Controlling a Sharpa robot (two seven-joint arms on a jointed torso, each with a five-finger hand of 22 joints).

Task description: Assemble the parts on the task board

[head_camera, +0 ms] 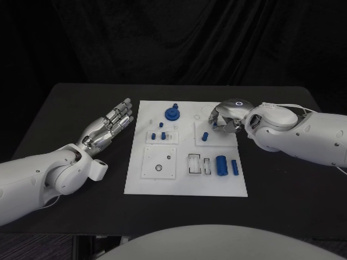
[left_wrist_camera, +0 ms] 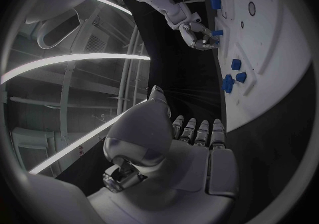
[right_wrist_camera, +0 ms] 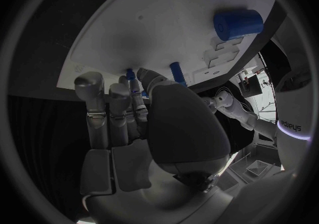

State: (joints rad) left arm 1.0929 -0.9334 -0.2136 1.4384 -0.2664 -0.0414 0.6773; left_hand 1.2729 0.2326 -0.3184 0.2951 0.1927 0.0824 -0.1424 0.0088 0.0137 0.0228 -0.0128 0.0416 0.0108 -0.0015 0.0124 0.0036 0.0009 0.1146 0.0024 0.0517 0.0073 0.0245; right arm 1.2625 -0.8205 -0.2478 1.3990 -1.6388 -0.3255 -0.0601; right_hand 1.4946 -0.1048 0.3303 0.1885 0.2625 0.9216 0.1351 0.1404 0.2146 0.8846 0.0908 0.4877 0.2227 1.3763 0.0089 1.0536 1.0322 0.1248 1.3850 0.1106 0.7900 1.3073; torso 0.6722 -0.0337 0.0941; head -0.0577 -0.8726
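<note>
Your right hand sits over the task board, far-right part, fingers curled round a small blue peg at its fingertips. Left hand hovers beside the board's left edge, fingers straight, holding nothing. No legible writing on the board or parts.

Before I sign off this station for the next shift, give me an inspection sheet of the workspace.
Surface: black table, bare round the board.
Job's things: white task board at the middle; blue knob standing at its far end, blue cylinder and thin blue bar lying at the near right.
Clutter: nothing seen.
Hands: left hand raised and holding nothing, beside the board; right hand curled over the board's far right, at a small blue piece; grip unclear.
Cables: thin white cable on the right arm.
Surroundings: black curtain behind.
</note>
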